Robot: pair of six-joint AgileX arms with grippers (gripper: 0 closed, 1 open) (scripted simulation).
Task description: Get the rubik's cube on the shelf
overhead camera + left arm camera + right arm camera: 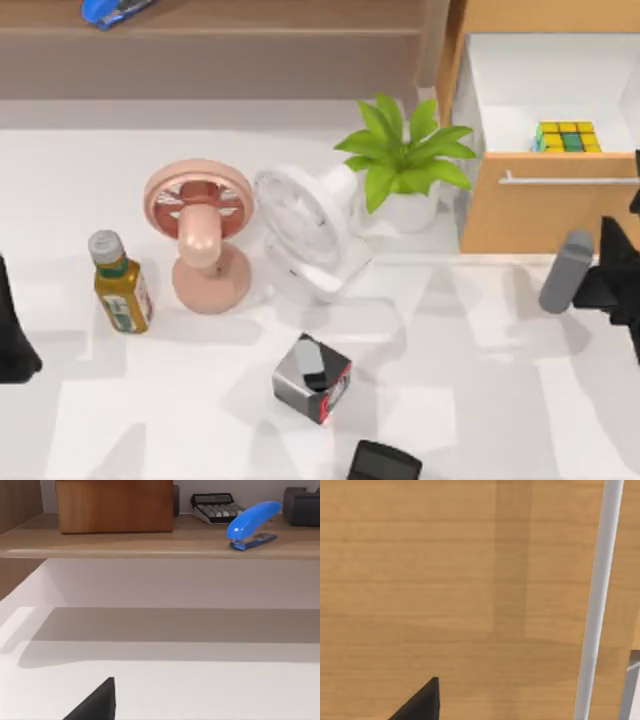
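Observation:
The rubik's cube [567,137], yellow, green and blue, lies inside the open white drawer [520,80] of the orange-tan cabinet at the back right. The shelf [210,45] runs along the back of the table, left of the cabinet; in the left wrist view its ledge [150,542] stretches across. My right gripper [612,280] is at the right edge, just in front of the drawer front [445,580] and close to its metal handle [597,600]. My left gripper [12,340] stays at the left edge, far from the cube.
A blue stapler [252,522], a wooden box [115,505] and a calculator [217,507] sit on the shelf. On the table stand a pink fan [198,235], white fan [305,235], potted plant [405,160], bottle [120,283] and grey-black-red box [312,378].

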